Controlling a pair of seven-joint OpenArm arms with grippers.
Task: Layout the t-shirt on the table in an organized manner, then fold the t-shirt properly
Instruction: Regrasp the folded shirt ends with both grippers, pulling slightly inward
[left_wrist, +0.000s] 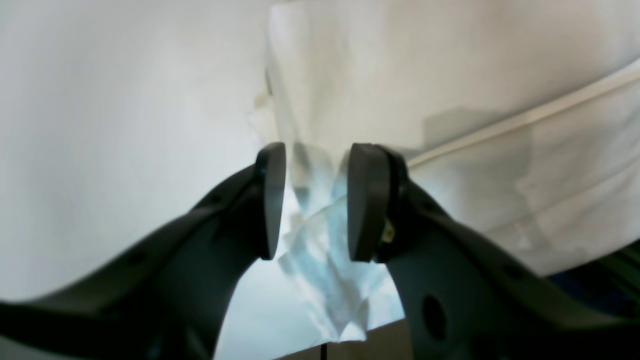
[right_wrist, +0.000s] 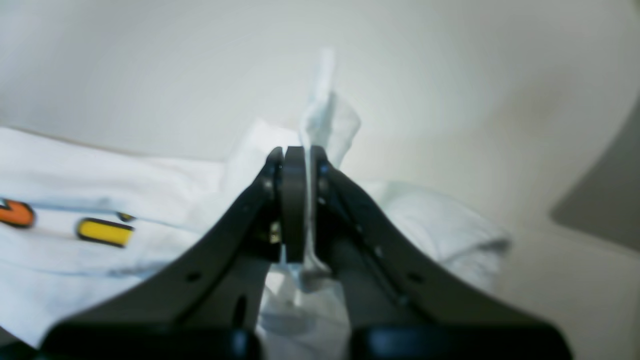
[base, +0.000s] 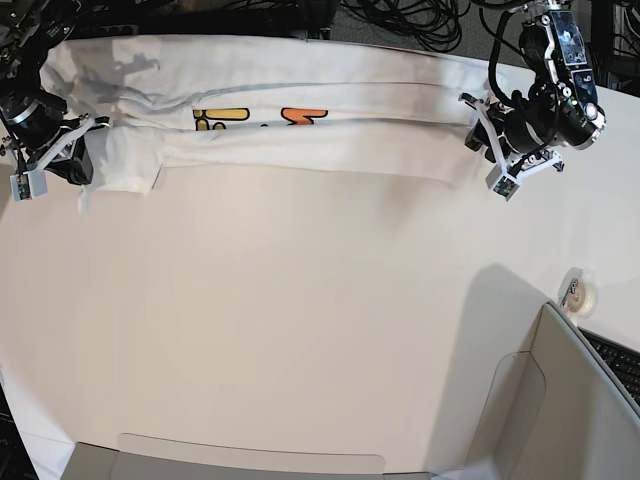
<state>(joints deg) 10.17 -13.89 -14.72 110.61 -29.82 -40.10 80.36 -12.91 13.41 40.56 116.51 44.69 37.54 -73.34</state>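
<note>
T-shirt position: you see the t-shirt (base: 300, 125) stretched as a long band along the far side of the table (base: 300, 330), at 12 o'clock in the base view, partly folded over itself, with the yellow and orange letters showing near the middle.

Long axis: it runs from 9 o'clock to 3 o'clock, edge to edge between your two arms. I cannot tell which end is the collar.

Right gripper: the right gripper (right_wrist: 298, 200) is at the 9 o'clock end of the band. Its jaws are pressed together with a thin fold of the white cloth pinched between them.

Left gripper: the left gripper (left_wrist: 312, 200) is at the 3 o'clock end. Its jaws stand apart with bunched cloth lying in the gap; the pads seem not to press it, so I judge it is not gripped yet.

Key relation: each arm is at its own end, so the cloth lies directly between them along the long axis.

Next move, my judgement: you should close the left gripper on the cloth before pulling, otherwise only one end will follow and the band will go skew.
</note>
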